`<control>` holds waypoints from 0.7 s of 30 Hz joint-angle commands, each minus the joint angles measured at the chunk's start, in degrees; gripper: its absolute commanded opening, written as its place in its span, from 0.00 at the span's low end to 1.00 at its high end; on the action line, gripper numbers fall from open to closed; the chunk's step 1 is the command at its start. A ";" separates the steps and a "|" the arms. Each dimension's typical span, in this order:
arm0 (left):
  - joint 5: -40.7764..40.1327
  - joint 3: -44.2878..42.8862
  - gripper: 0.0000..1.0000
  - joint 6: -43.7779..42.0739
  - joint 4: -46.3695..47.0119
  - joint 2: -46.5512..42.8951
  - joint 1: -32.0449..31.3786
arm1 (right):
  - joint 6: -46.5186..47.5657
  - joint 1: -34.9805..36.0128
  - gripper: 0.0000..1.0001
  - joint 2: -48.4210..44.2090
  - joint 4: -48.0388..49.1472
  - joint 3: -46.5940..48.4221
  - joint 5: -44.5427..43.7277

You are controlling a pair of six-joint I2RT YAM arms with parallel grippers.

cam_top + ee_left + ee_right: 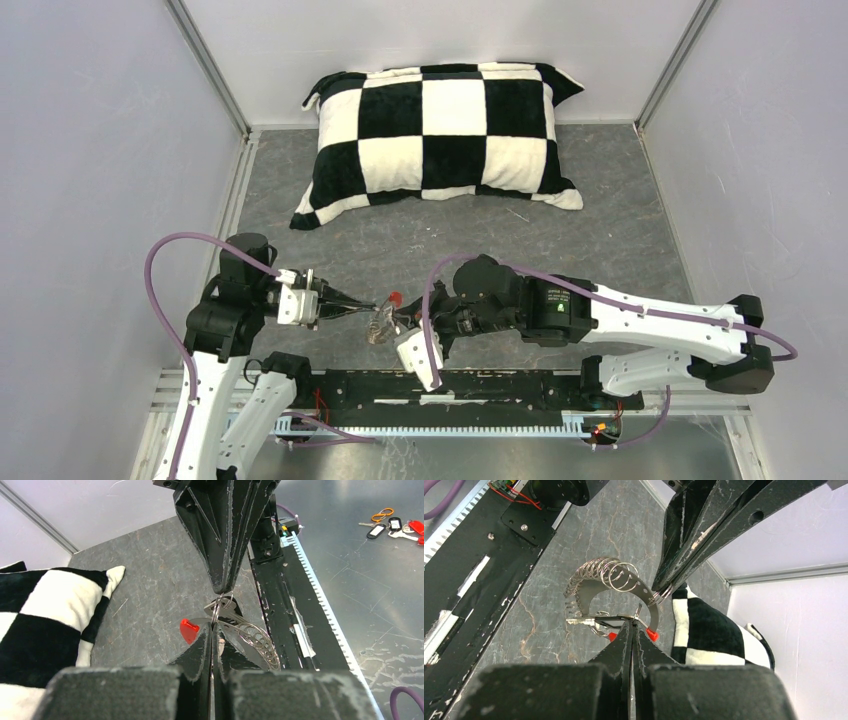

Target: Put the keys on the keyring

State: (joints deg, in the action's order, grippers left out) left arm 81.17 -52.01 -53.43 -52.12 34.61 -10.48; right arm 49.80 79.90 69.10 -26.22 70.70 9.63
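— Well, far along?

— Probably not done. Clamping the thin silvery coiled-wire keyring with red sleeve (646,597) at 6 o'clock in the top view between left gripper (212,630) and right gripper (631,625), both clenched; seemingly nipping one black-headed silvery-bladed key (584,622) with the right.

— Threaded yet?

— Cannot tell; more keys lie farther off.

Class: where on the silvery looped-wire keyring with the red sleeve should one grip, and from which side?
Probably the bare curved stretch of the silvery keyring beside its red sleeve, approached from outside the curve: it is thin and uncluttered, while its bunched loops would shift.
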 commanded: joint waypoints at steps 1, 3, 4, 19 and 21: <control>0.74 -1.39 0.02 1.48 1.00 -0.30 -0.15 | 0.38 0.50 0.00 -0.35 1.78 2.96 -0.35; 0.96 -1.14 0.02 1.17 0.97 -0.63 -0.11 | 0.30 0.54 0.00 -0.46 1.85 2.95 -1.20; 1.07 -1.02 0.02 1.00 0.97 -0.80 -0.15 | 0.07 0.60 0.00 -0.59 1.86 2.92 -1.58; 1.45 -1.08 0.02 0.19 0.99 -0.43 -0.15 | -0.80 0.54 0.00 -0.92 1.60 3.43 -3.86; 1.32 -1.08 0.02 0.16 0.97 -0.42 -0.15 | -0.76 0.52 0.00 -0.90 1.62 3.54 -3.62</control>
State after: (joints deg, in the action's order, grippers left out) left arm 81.17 -52.01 -53.45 -52.12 34.02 -10.48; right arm 49.69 80.14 69.06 -26.24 71.13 6.35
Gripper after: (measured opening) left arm 0.032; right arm 0.007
